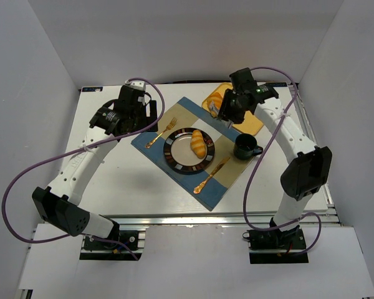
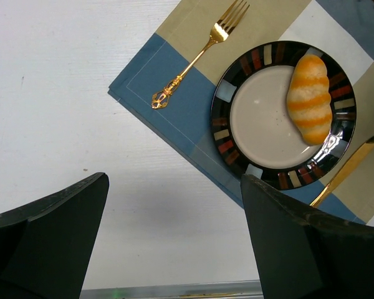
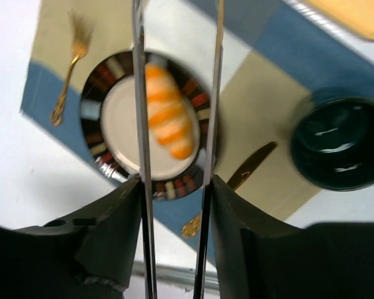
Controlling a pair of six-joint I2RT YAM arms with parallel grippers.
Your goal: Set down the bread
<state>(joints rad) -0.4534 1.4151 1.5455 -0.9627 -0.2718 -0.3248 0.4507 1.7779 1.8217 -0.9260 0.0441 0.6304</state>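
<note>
The striped golden-orange croissant (image 1: 199, 144) lies on the pale centre of a round plate with a dark rim of coloured blocks (image 1: 174, 159), toward the plate's right side and touching the rim. The plate sits on a blue, beige and white rectangular cloth placemat (image 1: 151, 142), laid at an angle on the white tabletop (image 1: 131, 180). A gold fork (image 1: 161, 134) lies on the mat to the plate's left and a gold knife (image 1: 212, 174) to its right; a dark green mug (image 1: 245, 147) stands on the mat's right corner. A flat yellow board (image 1: 252, 124) lies at the far right, with another golden pastry (image 1: 215, 99) on its far end, partly hidden by the arm. Plain white walls (image 1: 174, 37) close in the tabletop on three sides. The right pincer (image 1: 220, 114) hangs near the board's edge, its thin fingers (image 3: 140, 93) parted and empty. The left pincer (image 2: 174, 180) hovers left of the mat, spread wide and holding nothing.
</note>
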